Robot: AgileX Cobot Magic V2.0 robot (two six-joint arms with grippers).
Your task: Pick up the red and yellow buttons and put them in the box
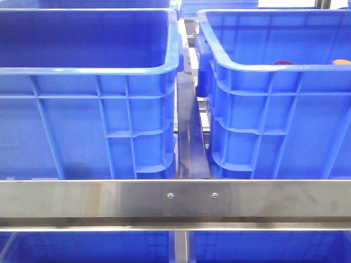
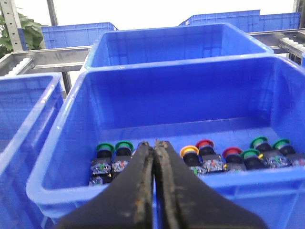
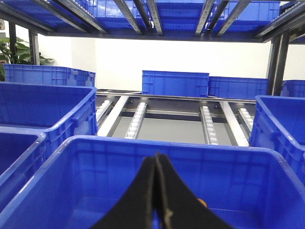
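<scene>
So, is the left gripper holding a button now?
No. The left gripper is shut with nothing between its fingers; the buttons lie in the crate below.

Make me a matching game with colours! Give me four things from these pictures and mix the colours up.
Things:
1. big plastic crate under the left tool
2. long flat metal bar with two screws
3. leafy plant
4. closed left tool

Colours:
a. green
b. black
c. blue
d. shiny silver

Right pairs: 1-c, 2-d, 3-a, 4-b
</scene>
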